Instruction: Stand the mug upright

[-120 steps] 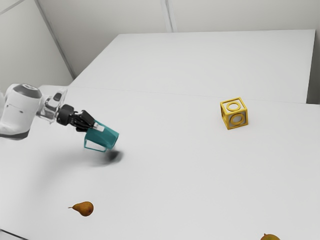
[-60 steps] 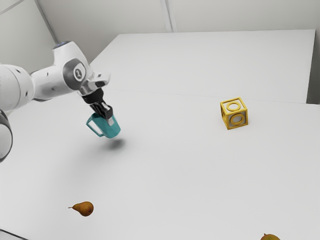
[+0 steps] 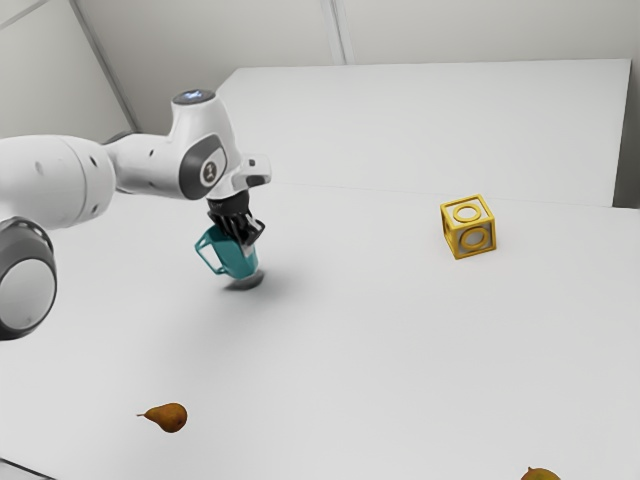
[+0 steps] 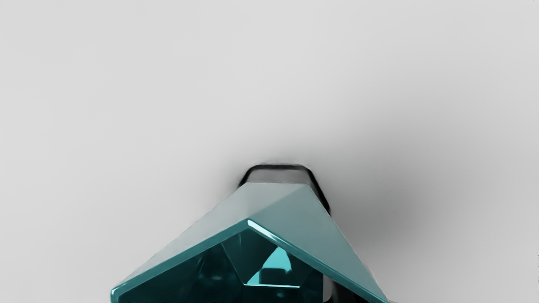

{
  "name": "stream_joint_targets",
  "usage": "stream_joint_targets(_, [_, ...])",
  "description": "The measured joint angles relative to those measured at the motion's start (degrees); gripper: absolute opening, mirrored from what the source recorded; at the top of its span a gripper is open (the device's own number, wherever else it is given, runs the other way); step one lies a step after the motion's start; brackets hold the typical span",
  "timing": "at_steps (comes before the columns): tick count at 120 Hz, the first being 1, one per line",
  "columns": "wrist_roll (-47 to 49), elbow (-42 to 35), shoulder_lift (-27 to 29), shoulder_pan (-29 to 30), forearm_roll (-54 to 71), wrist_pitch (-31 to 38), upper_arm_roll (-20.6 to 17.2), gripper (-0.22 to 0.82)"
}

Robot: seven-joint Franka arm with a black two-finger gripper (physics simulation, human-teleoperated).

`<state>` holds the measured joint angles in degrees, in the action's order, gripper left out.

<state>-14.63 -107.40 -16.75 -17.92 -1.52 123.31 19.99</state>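
**dave_k:** So where's the mug (image 3: 236,257) at? I'm standing right here and can't decide if it's upright.

**lurker22:** Not quite. Opening's up, but it leans toward the exterior view's left, base low over the counter (image 3: 380,350). Can't tell if it's touching. The tool (image 3: 247,243) is closed on its wall up by the rim.

**dave_k:** Why up there?

**lurker22:** My guess: keeps the base free to land flat, and the handle (image 3: 209,250) sticks out left, away from the grip. It wants that lean taken out before anything lets go, or it could rock over.

**dave_k:** Anything to bump?

**lurker22:** Nah. Yellow open-sided cube (image 3: 469,227) well off to the right, brown pear (image 3: 168,417) on the near left, another fruit (image 3: 541,475) near right. Plain pale counter, smooth-looking, faint seam across the far part, light grey wall (image 3: 480,30) behind.
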Motion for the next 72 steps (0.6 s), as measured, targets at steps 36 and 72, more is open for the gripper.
stream_joint_targets(36, [7.8,-3.2,0.1,0.0,-0.8,2.3,0.0,-0.12])
stream_joint_targets(72, [12.5,-3.2,0.2,-0.2,-1.1,2.8,0.0,0.4])
